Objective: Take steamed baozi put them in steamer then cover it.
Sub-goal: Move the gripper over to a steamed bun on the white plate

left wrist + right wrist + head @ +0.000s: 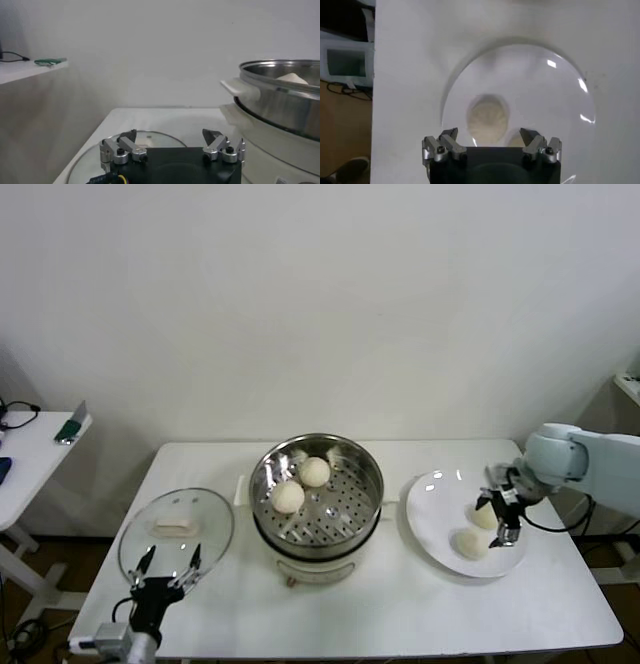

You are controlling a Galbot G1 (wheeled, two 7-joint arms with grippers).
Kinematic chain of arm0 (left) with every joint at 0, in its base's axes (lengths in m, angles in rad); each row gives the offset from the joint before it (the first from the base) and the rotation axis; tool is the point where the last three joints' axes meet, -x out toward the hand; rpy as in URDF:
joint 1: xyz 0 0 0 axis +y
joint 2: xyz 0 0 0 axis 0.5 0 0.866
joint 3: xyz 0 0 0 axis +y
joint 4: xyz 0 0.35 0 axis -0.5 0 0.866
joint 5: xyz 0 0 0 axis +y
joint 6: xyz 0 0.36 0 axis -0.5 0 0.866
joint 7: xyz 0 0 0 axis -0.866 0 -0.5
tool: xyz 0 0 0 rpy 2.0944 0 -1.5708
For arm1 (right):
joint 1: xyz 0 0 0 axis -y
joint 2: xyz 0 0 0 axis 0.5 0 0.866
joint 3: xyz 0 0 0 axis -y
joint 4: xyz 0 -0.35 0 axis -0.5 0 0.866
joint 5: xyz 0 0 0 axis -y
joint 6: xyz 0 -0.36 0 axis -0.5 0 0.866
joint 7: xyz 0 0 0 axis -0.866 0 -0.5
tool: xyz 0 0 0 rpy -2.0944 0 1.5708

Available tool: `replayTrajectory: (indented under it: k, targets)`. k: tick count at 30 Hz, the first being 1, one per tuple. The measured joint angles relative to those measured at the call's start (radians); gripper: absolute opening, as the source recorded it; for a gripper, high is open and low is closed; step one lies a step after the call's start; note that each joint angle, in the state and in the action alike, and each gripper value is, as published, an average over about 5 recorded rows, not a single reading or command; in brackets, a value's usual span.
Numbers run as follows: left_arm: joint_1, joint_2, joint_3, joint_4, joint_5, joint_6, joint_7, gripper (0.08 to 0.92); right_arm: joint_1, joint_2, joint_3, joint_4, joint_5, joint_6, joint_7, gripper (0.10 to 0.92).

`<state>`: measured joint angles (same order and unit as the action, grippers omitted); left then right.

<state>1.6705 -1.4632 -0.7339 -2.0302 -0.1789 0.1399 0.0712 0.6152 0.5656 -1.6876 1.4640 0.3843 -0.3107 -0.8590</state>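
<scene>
The right gripper [503, 509] is held spread wide, empty, above the white plate [432, 536], with one steamed baozi [485, 515] directly beneath its fingers (another lies just beside). The steamer [317, 492], holding two buns, stands in the middle of the table. The left gripper [168, 568] is parked, spread, by the glass cover [176, 531].

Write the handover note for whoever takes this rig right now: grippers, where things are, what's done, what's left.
Right gripper: open, over the white plate, jaws above the far bun, not yet closed on it.
Left gripper: open, empty, parked at the table's near left edge by the glass lid.
Buns: two in the steamer, one behind the other; two on the plate, the far one and a nearer one.
Lid: flat on the table, left of the steamer.
Done: two buns loaded.
Left: move the last two buns into the steamer, then put the lid on.
</scene>
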Motion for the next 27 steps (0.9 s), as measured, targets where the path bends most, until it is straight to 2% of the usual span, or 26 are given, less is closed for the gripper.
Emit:
replayTrajectory:
  k: [27]
  targets:
    - [-0.024, -0.001, 0.003, 0.022, 0.008, 0.017, 0.003, 0.823, -0.252, 0.079, 0.174, -0.141, -0.078, -0.015, 0.023, 0.816]
